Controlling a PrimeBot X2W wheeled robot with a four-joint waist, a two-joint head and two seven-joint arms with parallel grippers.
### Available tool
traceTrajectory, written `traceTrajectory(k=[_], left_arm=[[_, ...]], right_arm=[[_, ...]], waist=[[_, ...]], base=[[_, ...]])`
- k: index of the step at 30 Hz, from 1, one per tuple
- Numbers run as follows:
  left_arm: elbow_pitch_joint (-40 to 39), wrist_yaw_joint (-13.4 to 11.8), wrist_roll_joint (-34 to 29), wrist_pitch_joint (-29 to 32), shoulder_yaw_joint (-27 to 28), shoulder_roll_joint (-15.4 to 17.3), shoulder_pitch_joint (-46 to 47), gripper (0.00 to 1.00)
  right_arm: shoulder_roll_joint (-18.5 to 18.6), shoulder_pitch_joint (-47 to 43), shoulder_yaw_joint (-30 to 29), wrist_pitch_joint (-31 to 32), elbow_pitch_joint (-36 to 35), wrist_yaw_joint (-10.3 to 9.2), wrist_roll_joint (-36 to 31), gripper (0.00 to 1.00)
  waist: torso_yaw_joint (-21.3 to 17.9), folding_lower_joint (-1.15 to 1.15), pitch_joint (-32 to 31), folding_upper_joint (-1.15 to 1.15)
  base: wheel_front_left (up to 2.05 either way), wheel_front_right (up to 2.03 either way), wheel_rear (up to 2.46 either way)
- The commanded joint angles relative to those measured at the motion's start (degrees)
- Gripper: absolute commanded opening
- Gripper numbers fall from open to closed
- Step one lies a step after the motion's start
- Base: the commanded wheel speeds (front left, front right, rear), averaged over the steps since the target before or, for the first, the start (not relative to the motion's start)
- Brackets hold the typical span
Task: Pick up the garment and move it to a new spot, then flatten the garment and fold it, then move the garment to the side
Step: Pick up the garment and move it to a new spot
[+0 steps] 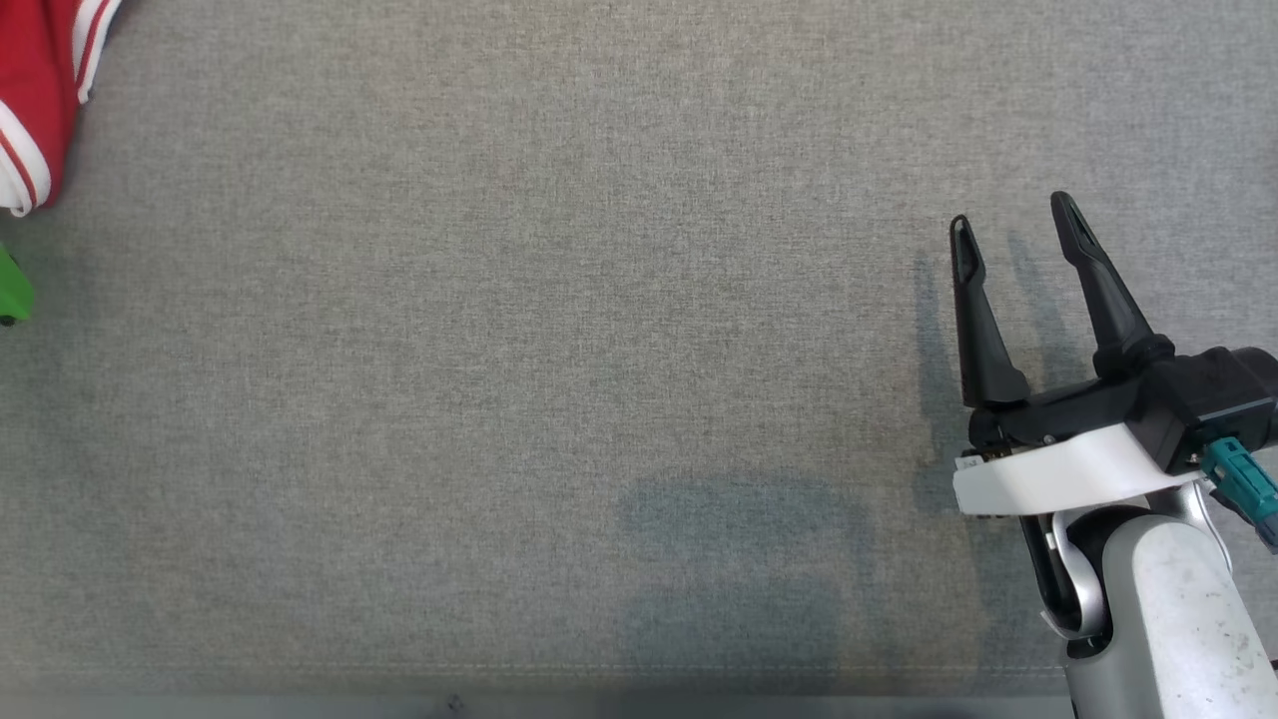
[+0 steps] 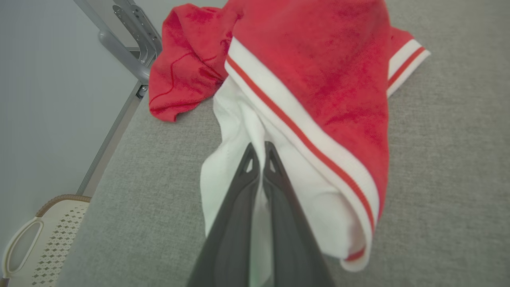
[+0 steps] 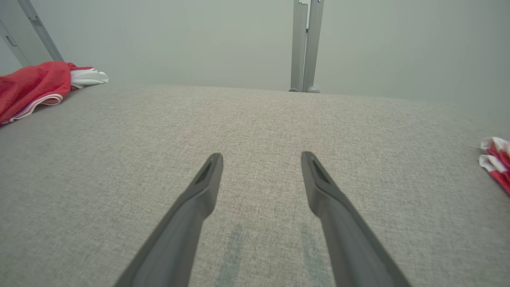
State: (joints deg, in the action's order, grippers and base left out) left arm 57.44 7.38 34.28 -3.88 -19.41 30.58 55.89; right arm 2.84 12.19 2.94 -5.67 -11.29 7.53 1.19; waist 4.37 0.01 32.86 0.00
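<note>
The garment (image 2: 318,75) is red with white bands and a thin red stripe, and lies crumpled on the grey fabric tabletop (image 2: 446,159). My left gripper (image 2: 259,149) is shut on a white fold of it, the cloth pinched between the two dark fingers. In the head view a corner of the garment (image 1: 40,90) lies at the top left. The right wrist view has the garment (image 3: 32,89) far off at the left. My right gripper (image 1: 1011,215) hovers open over bare tabletop at the lower right, and its fingers stand apart around nothing in its own view (image 3: 261,156).
A small green part of my left arm shows at the head view's left edge. A white perforated basket (image 2: 36,239) stands below the table's edge, near a grey metal frame (image 2: 127,40). A metal post (image 3: 305,44) rises behind the table. Another red-and-white cloth (image 3: 496,161) lies at the right.
</note>
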Motion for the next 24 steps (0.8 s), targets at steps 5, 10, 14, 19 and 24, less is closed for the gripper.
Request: traceTrajectory(k=[5,10,14,19,24], left_arm=[[-0.4,0.0,-0.9,-2.9,-0.9,1.7,1.5,0.0],[-3.3,0.1,-1.7,-3.9,-3.5,3.8,2.0,0.0],[-7.9,0.1,-2.8,-3.6,-6.0,5.6,2.8,0.0],[-14.6,0.1,-3.8,-1.9,-8.8,4.8,3.0,0.0],[-21.6,0.1,-4.7,0.0,-11.5,3.2,3.7,0.0]], right_arm=[[0.1,0.0,0.1,-2.1,3.3,-0.07,1.7,1.0],[0.1,-1.2,0.3,-4.0,7.0,-0.07,4.0,1.0],[0.1,-2.8,0.0,-5.8,10.4,-0.08,6.4,1.0],[0.1,-4.8,-1.0,-7.2,12.9,-0.07,8.2,1.0],[0.1,-6.0,-1.6,-7.8,14.1,-0.07,8.9,1.0]], waist=[[-0.9,-0.01,-7.2,0.0],[-1.9,-0.01,-14.0,0.0],[-3.4,-0.01,-20.9,0.0],[-5.1,-0.01,-26.1,0.0],[-6.6,-0.01,-28.6,0.0]], base=[[0.0,0.0,0.0],[0.0,0.0,0.0],[0.0,0.0,0.0],[0.0,0.0,0.0],[0.0,0.0,0.0]])
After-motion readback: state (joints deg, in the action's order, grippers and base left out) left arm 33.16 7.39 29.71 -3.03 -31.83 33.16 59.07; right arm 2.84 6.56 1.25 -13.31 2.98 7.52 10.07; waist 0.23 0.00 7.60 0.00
